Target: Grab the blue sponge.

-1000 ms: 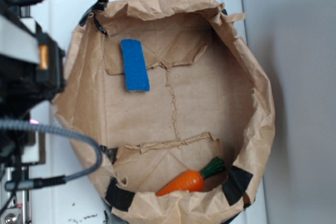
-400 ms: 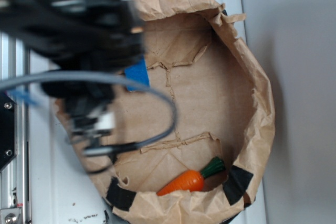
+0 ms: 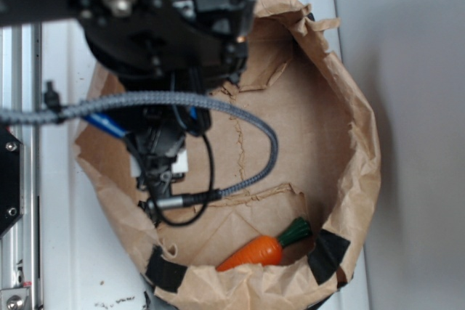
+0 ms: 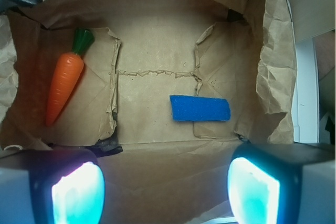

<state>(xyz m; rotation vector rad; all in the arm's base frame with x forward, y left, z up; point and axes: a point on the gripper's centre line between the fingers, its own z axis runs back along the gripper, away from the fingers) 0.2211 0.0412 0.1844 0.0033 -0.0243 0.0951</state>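
Arm swung overhead — blue sponge [image 4: 200,108] lies crosswise.

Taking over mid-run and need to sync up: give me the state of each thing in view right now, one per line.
blue sponge: lying flat on the bag floor, not gripped, nothing touching it.
gripper: open, empty, above the bag floor, fingers spread wide.
carrot: lying on its side near the bag wall, apart from the sponge.
paper bag: open at the top, walls rolled down and crumpled.
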